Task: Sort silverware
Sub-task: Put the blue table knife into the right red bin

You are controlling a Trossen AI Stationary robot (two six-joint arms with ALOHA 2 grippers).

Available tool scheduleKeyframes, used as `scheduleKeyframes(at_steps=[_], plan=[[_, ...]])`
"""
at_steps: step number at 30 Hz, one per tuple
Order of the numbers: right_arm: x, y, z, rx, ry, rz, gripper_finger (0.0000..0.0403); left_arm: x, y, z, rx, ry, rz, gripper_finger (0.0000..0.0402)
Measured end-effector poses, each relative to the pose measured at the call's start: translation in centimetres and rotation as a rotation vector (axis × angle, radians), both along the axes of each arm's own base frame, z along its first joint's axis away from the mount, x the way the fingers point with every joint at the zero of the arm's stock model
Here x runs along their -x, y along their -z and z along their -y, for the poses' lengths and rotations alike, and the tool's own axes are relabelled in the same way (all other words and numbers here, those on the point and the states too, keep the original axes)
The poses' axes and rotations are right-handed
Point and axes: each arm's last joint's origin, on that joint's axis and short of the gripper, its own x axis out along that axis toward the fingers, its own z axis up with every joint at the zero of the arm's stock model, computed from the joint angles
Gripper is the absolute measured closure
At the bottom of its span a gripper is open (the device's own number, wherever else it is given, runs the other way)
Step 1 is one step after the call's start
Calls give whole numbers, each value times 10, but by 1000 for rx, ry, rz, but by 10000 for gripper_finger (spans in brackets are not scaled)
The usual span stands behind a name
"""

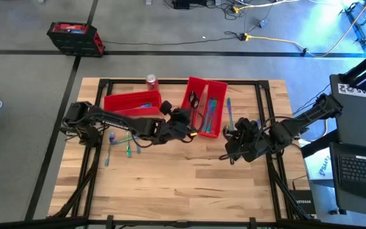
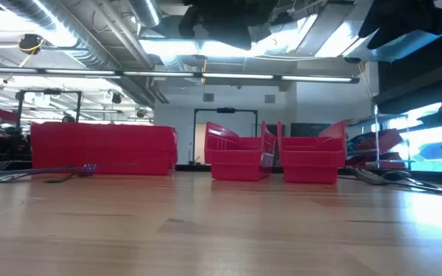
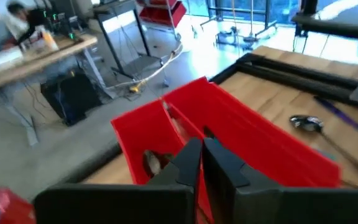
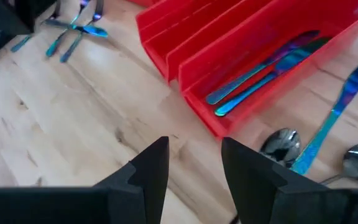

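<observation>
Two red bins stand side by side at the table's far middle. The left one (image 1: 194, 102) holds two dark spoons (image 3: 151, 160); the right one (image 4: 253, 56) holds blue-teal knives (image 4: 263, 71). A third red bin (image 1: 132, 102) lies crosswise to their left. My left gripper (image 3: 201, 158) hangs shut and empty above the near end of the paired bins (image 1: 192, 129). My right gripper (image 4: 194, 162) is open over bare wood, near and to the right of those bins (image 1: 229, 152). Loose silverware lies flat on the table: a knife (image 4: 335, 115) and two spoons (image 4: 281, 144) right of the bins, several pieces (image 1: 121, 143) at the left.
A red soda can (image 1: 151, 81) stands at the far edge between the bins. Black frame rails (image 1: 265, 102) run along the table's sides. Bare wood (image 1: 170, 184) spreads across the near half. In the low view the three bins (image 2: 236, 157) stand across the far part of the table.
</observation>
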Motion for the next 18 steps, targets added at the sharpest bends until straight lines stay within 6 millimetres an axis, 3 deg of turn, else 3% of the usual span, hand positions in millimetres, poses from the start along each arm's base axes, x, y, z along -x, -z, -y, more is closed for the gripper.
scheduleKeyframes(at_steps=[9,11,18], plan=[[-11,-7,-4,-36,-2,129,269,37,-27,44,-10,174,-73,400],[-14,-10,-5,16,-31,158,269,48,-36,53,-11,252,-107,400],[-24,-19,-11,-48,-60,287,269,88,-71,81,-15,598,-138,400]])
